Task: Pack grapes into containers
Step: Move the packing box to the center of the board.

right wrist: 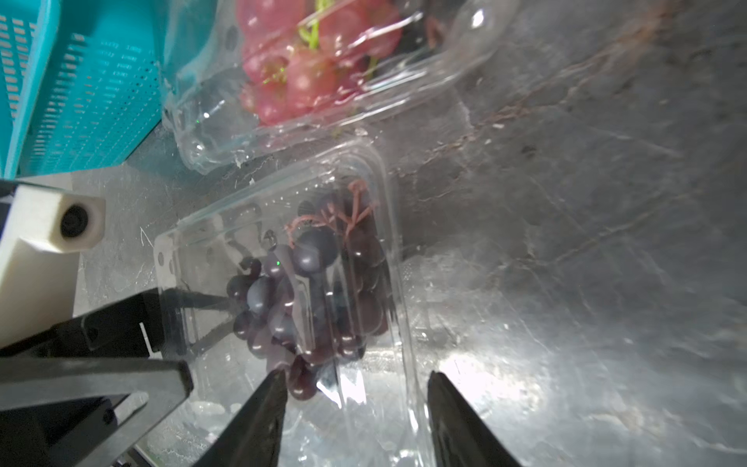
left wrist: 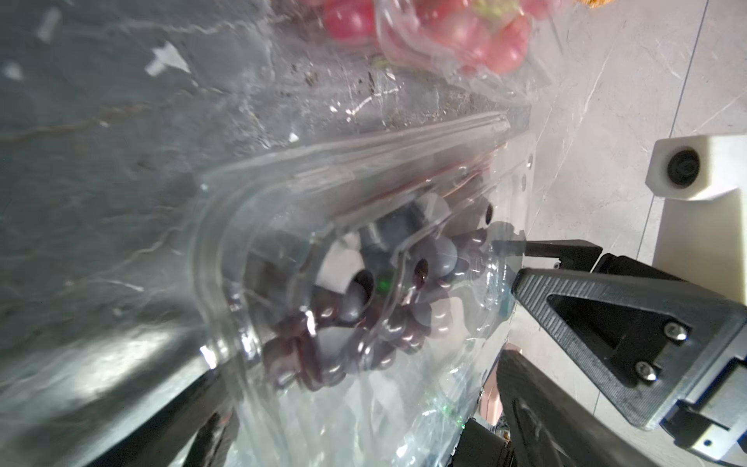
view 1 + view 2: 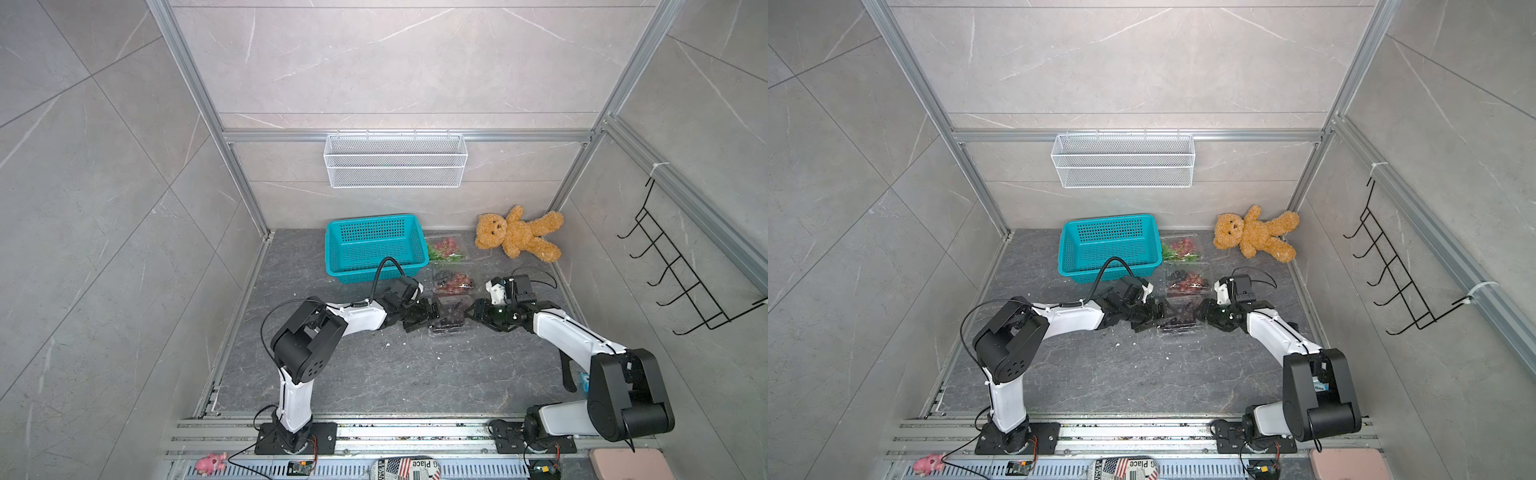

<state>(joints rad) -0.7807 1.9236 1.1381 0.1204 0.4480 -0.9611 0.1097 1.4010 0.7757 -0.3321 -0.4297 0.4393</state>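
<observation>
Grapes (image 1: 283,307) fill the near container (image 1: 388,194); left gripper (image 3: 430,318) gapes wide, right gripper (image 1: 355,376) half-parted, so pressing only the lid's rim seems safest

The grapes (image 1: 283,299) are dark purple, the container (image 1: 388,202) clear, the basket (image 3: 375,217) teal and perforated.

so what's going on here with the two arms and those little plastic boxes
Both arms are working on the nearest clamshell container, which holds a bunch of dark purple grapes. The left gripper stands wide open at one end of it. The right gripper sits at the opposite end with its jaws partly apart, and I cannot tell whether it grips the plastic. The middle container and the far container already hold grapes, and the teal basket beside them looks empty.
</observation>
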